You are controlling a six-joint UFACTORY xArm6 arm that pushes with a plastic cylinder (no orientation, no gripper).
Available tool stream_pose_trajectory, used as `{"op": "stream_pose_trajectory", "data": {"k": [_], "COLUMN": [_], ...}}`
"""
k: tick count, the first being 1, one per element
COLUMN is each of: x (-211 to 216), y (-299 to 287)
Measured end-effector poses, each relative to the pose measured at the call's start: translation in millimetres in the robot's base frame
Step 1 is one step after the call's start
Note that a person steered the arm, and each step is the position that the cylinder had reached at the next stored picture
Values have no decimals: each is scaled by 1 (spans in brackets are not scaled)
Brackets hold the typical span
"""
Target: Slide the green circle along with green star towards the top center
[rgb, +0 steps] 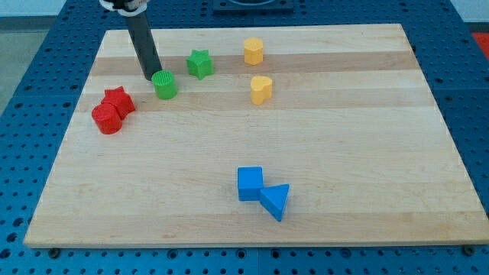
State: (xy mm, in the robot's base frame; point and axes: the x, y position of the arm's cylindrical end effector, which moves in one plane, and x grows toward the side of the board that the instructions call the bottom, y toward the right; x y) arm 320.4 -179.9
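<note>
The green circle sits on the wooden board in the upper left part of the view. The green star lies a little to its upper right, apart from it. My tip is just at the circle's upper left edge, touching or nearly touching it. The dark rod rises from there toward the view's top left.
A red star and a red circle touch each other left of the green circle. A yellow hexagon and a yellow heart lie right of the green star. A blue square and a blue triangle lie at the lower centre.
</note>
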Motion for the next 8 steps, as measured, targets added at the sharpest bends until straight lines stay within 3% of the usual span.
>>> {"op": "stream_pose_trajectory", "data": {"k": [2, 3, 4, 5, 8], "x": [-54, -83, -103, -111, -75], "y": [-11, 23, 98, 151, 182]}}
